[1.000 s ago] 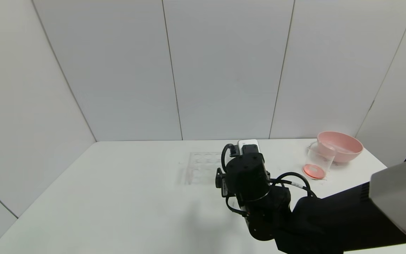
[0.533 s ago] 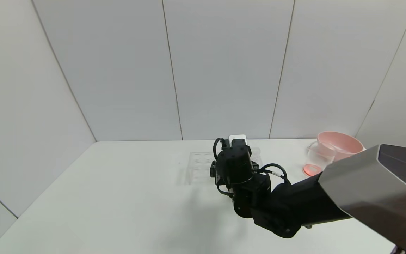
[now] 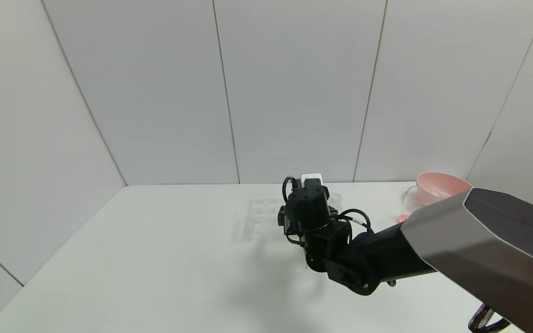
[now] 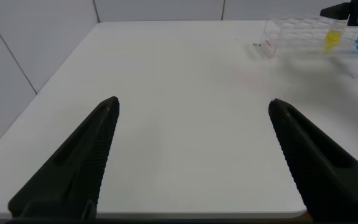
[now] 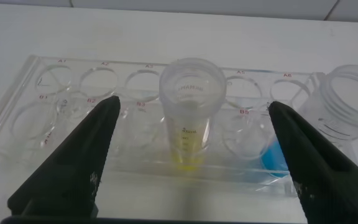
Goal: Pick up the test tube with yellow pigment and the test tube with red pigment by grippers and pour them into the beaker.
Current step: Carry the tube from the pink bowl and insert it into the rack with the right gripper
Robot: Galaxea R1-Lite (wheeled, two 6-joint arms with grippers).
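Note:
The test tube with yellow pigment (image 5: pixel 191 112) stands upright in a clear rack (image 5: pixel 73 93), with yellow liquid at its tip. My right gripper (image 5: pixel 192 107) is open, with one finger on each side of this tube and not touching it. In the head view the right wrist (image 3: pixel 310 208) hangs over the rack (image 3: pixel 259 215) at mid-table. The beaker (image 3: pixel 410 196) with a red-orange bottom is mostly hidden behind the right arm. The test tube with red pigment is out of view. My left gripper (image 4: pixel 192 106) is open and empty over bare table, far from the rack (image 4: pixel 297 31).
A blue-liquid tube (image 5: pixel 347 112) stands in the rack two holes to the right of the yellow one. A pink bowl (image 3: pixel 437 187) sits at the back right behind the beaker. White walls close off the table's far side and both sides.
My right arm has reached forward and left to the rack, and now covers most of the beaker. The left arm shows no change.

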